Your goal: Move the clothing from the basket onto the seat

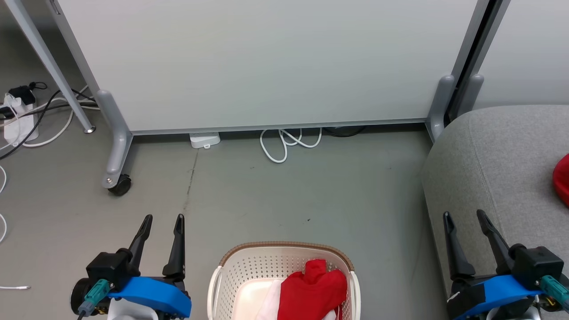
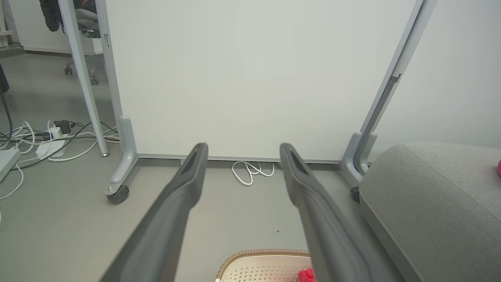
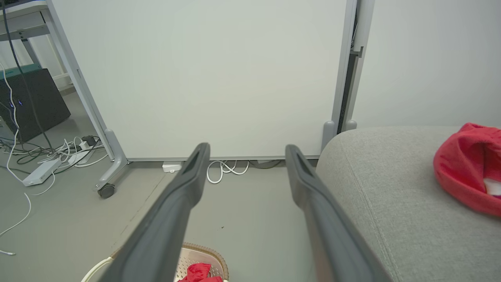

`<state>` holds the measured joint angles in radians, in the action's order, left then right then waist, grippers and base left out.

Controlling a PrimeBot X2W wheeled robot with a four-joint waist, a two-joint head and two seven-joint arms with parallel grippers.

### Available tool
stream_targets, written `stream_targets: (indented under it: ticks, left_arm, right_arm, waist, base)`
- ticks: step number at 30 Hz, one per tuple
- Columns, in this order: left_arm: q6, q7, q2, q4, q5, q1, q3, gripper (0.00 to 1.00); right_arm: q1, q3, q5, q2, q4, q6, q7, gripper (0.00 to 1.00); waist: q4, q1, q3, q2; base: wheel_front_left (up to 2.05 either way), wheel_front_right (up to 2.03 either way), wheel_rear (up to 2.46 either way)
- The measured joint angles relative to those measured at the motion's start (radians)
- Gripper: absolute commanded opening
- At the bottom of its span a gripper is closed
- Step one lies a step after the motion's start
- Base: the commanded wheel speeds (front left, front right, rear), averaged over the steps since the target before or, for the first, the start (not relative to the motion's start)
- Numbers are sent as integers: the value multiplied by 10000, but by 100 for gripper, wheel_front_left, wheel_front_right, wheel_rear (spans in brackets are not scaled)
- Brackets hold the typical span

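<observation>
Floor (image 1: pixel 386 213) seemingly parts basket (image 1: pixel 284 245) rim from seat (image 1: pixel 484 160) edge.

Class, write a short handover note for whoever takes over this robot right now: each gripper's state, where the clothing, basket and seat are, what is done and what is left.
Left gripper: fingers open, empty, over the floor to the left of the basket.
Right gripper: fingers open, empty, by the seat's left edge.
Basket: on the floor between the two arms, holding a red bundle with white fabric beside it.
Seat: to the right, with one red piece lying on it.
Done: that one piece is on the seat.
Left: lift the bundle and the white fabric out of the basket and onto the seat.
</observation>
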<state>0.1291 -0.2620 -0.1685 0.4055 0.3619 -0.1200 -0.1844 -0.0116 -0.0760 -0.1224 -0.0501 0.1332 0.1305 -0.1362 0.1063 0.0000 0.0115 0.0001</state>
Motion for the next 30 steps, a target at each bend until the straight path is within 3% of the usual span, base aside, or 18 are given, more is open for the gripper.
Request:
stream_targets:
  ticks: [10, 18, 30]
  left_arm:
    - [0, 0, -63, -27, 0, -82, -96, 100]
    - [0, 0, -127, 376, -19, -738, -671, 100]
    - [0, 109, -2, 3045, 1110, -3150, -3200, 100]
  right_arm:
    - [16, 184, -42, 0, -290, 0, 82, 100]
    - [-447, 430, -36, -2, -637, 0, 88, 100]
    - [-1601, 1172, -140, -4, -1158, 0, -138, 100]
  waist:
    - [-149, 0, 228, 0]
    - [-432, 1, 1127, 0]
    - [-1423, 3, 3790, -1]
  base:
    - [0, 0, 0]
    - [0, 0, 0]
    - [0, 0, 0]
